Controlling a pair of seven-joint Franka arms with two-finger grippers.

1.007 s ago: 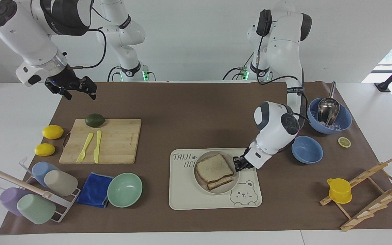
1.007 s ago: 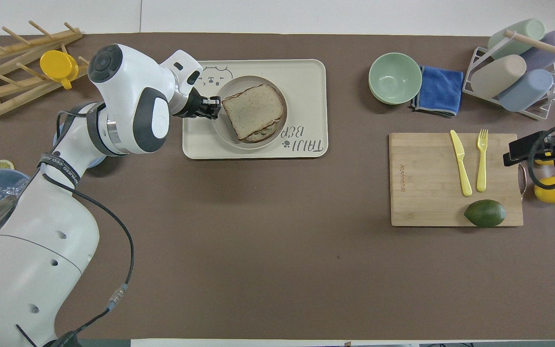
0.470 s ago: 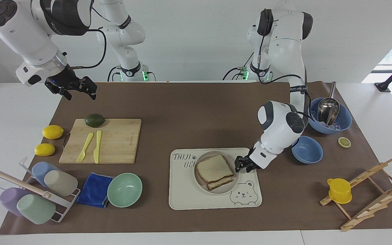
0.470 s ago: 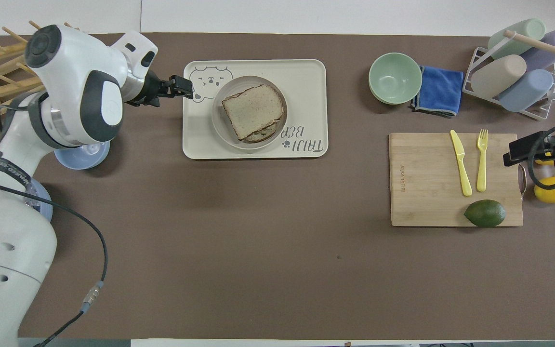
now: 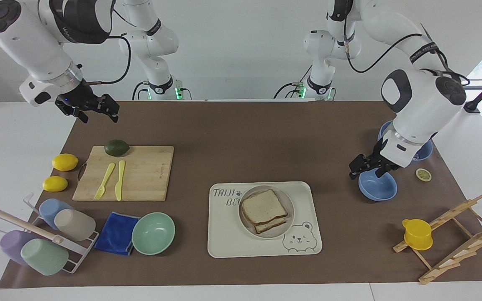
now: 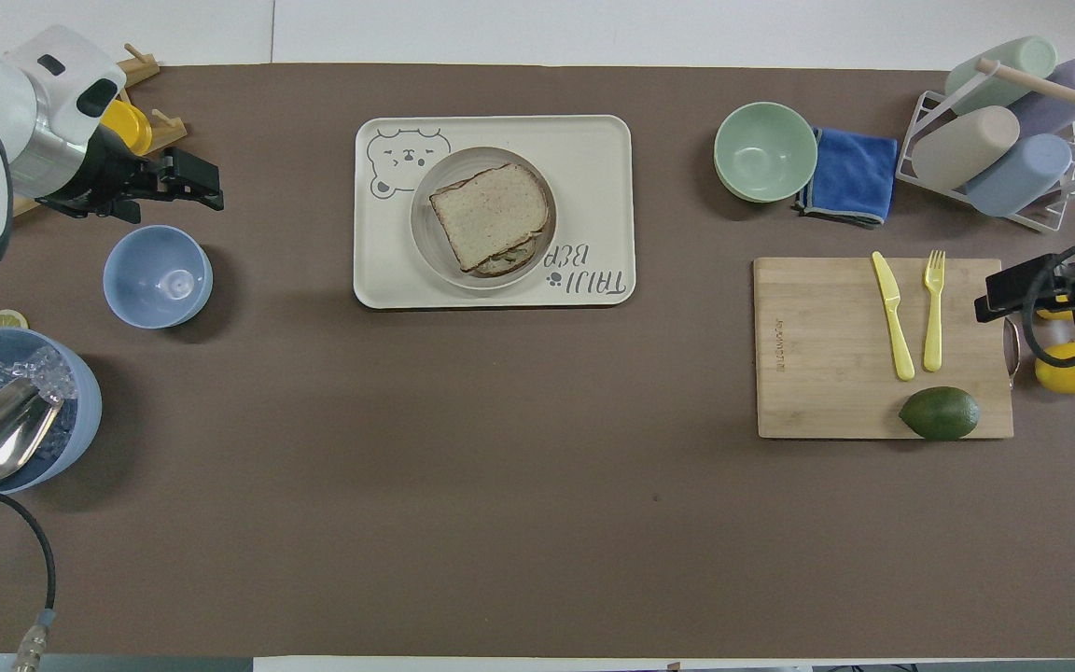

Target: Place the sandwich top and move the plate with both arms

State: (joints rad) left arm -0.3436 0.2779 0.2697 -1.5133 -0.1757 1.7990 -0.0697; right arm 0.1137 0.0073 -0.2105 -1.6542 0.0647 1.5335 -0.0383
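The sandwich top (image 5: 263,205) (image 6: 489,215) lies flat on a lower bread slice, slightly askew. Both rest on the round cream plate (image 5: 290,217) (image 6: 425,245), which stands on the bear tray. My left gripper (image 5: 360,167) (image 6: 206,182) hangs open and holds nothing. It is raised over the small blue bowl, well away from the plate toward the left arm's end. My right gripper (image 5: 98,115) (image 6: 1023,289) waits open in the air at the right arm's end, above the mat beside the cutting board.
The cream tray (image 5: 228,242) holds the plate. A small blue bowl (image 5: 379,188), a big blue bowl with a scoop (image 5: 423,152) and a wooden rack (image 5: 454,238) stand at the left arm's end. Cutting board (image 5: 144,175), mint bowl (image 5: 153,233) and cup rack (image 5: 44,238) fill the other end.
My left gripper opened beside the plate, leaving the top slice on the sandwich. It then rose and drew back toward the left arm's end, over the small blue bowl. The right arm stayed still.
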